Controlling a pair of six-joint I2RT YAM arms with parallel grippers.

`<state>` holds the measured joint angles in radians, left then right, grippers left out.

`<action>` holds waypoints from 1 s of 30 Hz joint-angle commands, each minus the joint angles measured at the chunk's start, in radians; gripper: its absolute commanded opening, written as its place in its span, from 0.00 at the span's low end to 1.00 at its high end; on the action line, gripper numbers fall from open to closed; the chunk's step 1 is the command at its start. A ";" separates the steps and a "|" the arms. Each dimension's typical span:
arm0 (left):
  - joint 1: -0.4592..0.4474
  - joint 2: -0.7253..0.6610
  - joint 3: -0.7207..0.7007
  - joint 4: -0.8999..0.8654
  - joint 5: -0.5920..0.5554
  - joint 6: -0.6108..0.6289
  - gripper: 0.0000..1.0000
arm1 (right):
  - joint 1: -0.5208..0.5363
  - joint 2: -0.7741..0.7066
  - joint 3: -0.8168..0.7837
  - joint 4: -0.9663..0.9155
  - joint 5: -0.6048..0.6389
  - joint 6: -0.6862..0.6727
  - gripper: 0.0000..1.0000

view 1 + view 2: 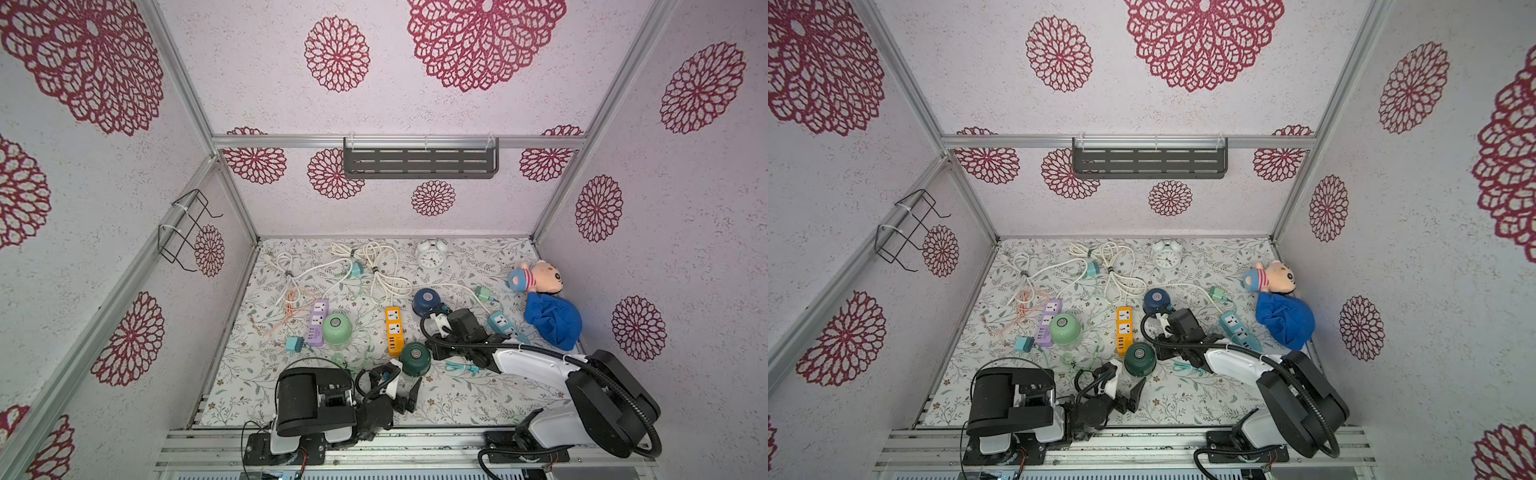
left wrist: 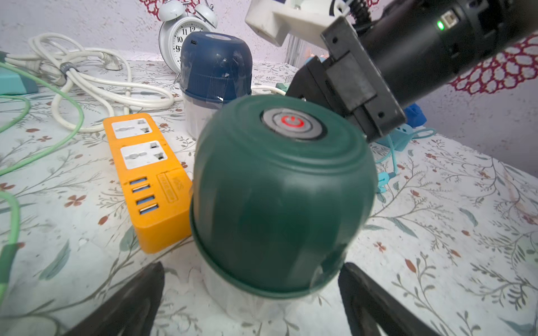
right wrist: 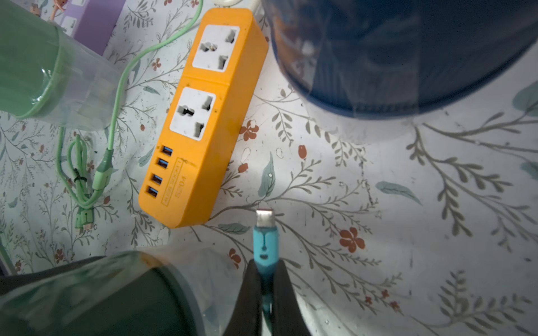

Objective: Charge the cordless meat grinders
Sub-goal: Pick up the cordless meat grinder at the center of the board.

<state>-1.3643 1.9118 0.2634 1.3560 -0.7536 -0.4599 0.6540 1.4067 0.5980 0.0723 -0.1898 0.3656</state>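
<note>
Three cordless meat grinders stand on the floral mat: mint green (image 1: 337,327), navy blue (image 1: 427,300) and dark green (image 1: 414,357). My left gripper (image 2: 250,270) is open, its black fingers (image 2: 151,279) on either side of the dark green grinder's (image 2: 279,189) clear base without touching it. A red power symbol glows on its silver button (image 2: 291,122). My right gripper (image 3: 263,267) is shut on a teal USB plug (image 3: 265,241), whose metal tip hangs just off the orange power strip's (image 3: 201,116) USB end. It sits between the navy grinder (image 3: 407,52) and the dark green one (image 3: 102,299).
A purple power strip (image 1: 318,322) lies beside the mint grinder and a blue one (image 1: 505,326) at the right. White cords (image 1: 374,270), a white alarm clock (image 1: 431,255), a plush doll (image 1: 536,278) and blue cloth (image 1: 552,318) fill the back and right. A green cable (image 3: 87,180) lies left of the orange strip.
</note>
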 commanded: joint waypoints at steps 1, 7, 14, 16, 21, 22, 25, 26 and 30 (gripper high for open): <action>0.056 -0.016 0.013 0.020 0.109 0.013 0.97 | -0.004 0.011 0.013 0.028 -0.029 -0.020 0.00; 0.091 -0.062 0.094 -0.212 0.189 0.046 0.97 | -0.004 0.038 0.026 0.033 -0.056 -0.034 0.00; 0.127 -0.049 0.108 -0.202 0.165 0.052 0.97 | -0.002 0.053 0.025 0.050 -0.084 -0.023 0.00; 0.130 -0.050 0.126 -0.231 0.165 0.062 0.97 | 0.002 0.049 0.023 0.052 -0.094 -0.016 0.00; 0.127 -0.065 0.142 -0.275 0.137 0.075 0.97 | 0.025 0.020 0.017 0.043 -0.093 -0.002 0.00; 0.126 -0.071 0.139 -0.280 0.130 0.075 0.97 | 0.030 0.010 0.012 0.044 -0.089 0.002 0.00; 0.123 -0.085 0.127 -0.298 0.120 0.071 0.97 | 0.038 -0.011 -0.007 0.052 -0.084 0.017 0.00; 0.120 -0.086 0.122 -0.304 0.120 0.067 0.97 | 0.041 -0.016 -0.011 0.053 -0.083 0.019 0.00; 0.117 -0.079 0.110 -0.314 0.121 0.055 0.97 | 0.059 -0.024 -0.024 0.056 -0.073 0.028 0.00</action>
<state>-1.2438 1.8431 0.3878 1.0683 -0.6147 -0.4080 0.6910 1.4151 0.5797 0.1055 -0.2455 0.3695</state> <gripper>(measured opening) 0.972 0.075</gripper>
